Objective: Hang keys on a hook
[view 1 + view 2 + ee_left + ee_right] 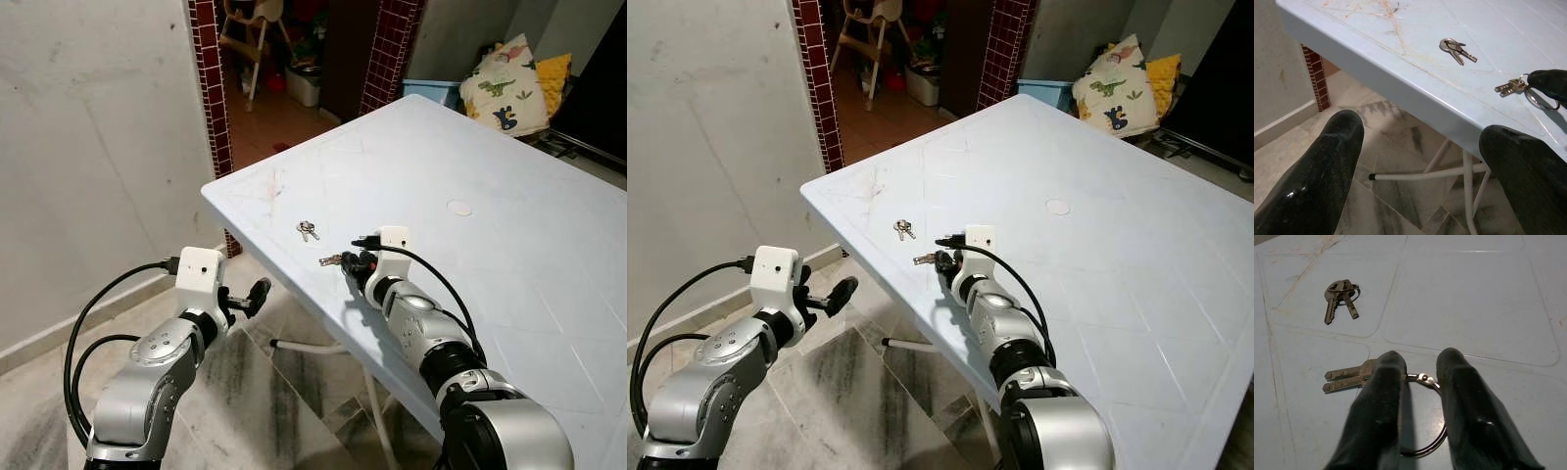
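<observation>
Black fingers of the right gripper (pixel 1418 396) are seen lowered onto the pale blue plastic table (pixel 509 264), just right of centre in the left eye view, and are set astride the thin steel ring of a bunch of two silver keys (pixel 1349 377); a narrow gap is left between the fingers, with the wire of the ring lying in it, and whether the ring is actually pinched cannot be told. The blades of that bunch are pointed away toward the table's near-left edge. A second pair of silver keys on a ring (pixel 1339 296) is lying apart from the first, further toward the table corner, untouched. The left gripper (pixel 245 297) is held off the table, at the lower left of the frame above the marbled floor tiles (pixel 245 392), with its fingers spread wide and nothing between them. No hook is made out in these pictures. As a judgement, the grasp is still being secured: the ring is thin and flat against a smooth surface, so it could be pushed along or slip from between the fingers on closing, and the keys, being near the edge, could be nudged off onto the floor.
</observation>
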